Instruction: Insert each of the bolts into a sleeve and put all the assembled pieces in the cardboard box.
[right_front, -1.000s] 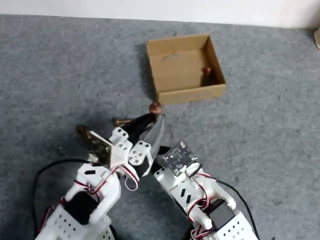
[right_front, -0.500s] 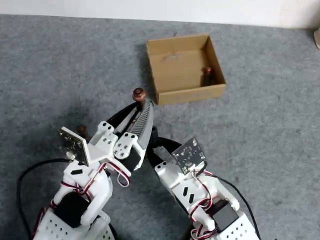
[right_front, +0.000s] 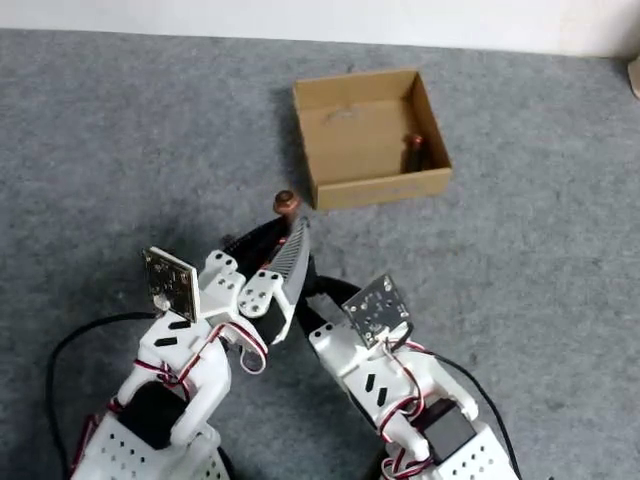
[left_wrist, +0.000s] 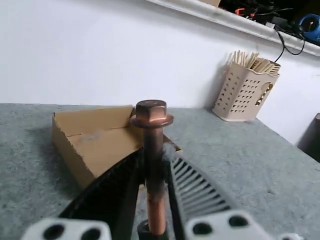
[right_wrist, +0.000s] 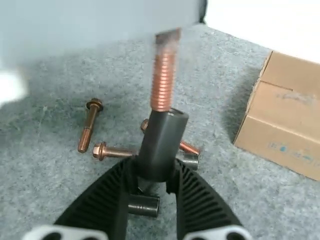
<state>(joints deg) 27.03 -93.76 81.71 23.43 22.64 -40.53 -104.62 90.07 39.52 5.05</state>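
The left pincer (left_wrist: 152, 162) pinches a copper bolt (left_wrist: 151, 130) by its shank, head up, just off the near left corner of the cardboard box (right_front: 380, 188), which stands toward the worktop's (right_front: 540, 250) far edge. The right pincer (right_wrist: 153, 167) grips a dark sleeve (right_wrist: 162, 137) upright, and the bolt's threaded end meets the sleeve's mouth. One assembled piece (right_front: 414, 150) lies against the box's right wall. Loose bolts (right_wrist: 90, 125) and a spare sleeve (right_wrist: 143, 205) lie on the worktop beneath the pincers.

grey carpeted table (right_front: 540, 280), cardboard box (right_front: 385, 188) sitting on it, loose bolts (right_wrist: 90, 125) and sleeves (right_wrist: 143, 205) near the box
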